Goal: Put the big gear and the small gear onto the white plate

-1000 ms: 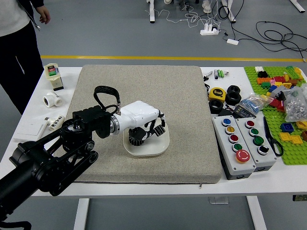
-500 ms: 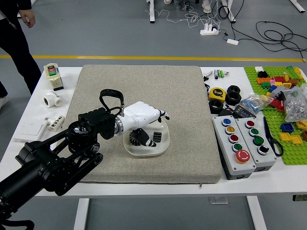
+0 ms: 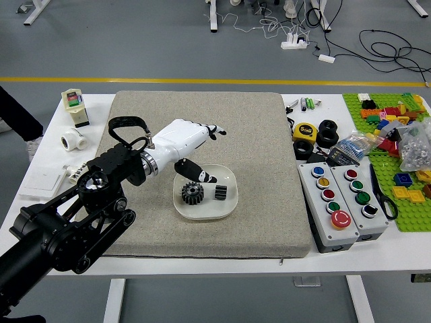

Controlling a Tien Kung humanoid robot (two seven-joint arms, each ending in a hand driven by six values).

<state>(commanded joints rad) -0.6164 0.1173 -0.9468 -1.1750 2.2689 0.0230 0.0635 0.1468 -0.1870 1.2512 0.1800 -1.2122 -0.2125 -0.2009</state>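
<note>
I am holding my left hand (image 3: 179, 141) empty, fingers apart, with the big gear (image 3: 192, 194) and small gear (image 3: 220, 192) both on the white plate (image 3: 207, 216), apparently leaving only withdrawal.

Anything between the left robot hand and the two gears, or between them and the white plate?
Nothing visible. The left robot hand hovers open, thumb just beyond the big gear and small gear, both already on the white plate.

- Lighting: bright, even; source out of frame.
- Shadows: faint, soft-edged beside the white plate (image 3: 209, 210).
- Glare: small highlights on the black left arm (image 3: 64, 235) and clear plastic bag (image 3: 416, 145).
- White tabletop (image 3: 202, 266): pale, little detail.
- Focus: objects mostly crisp.
</note>
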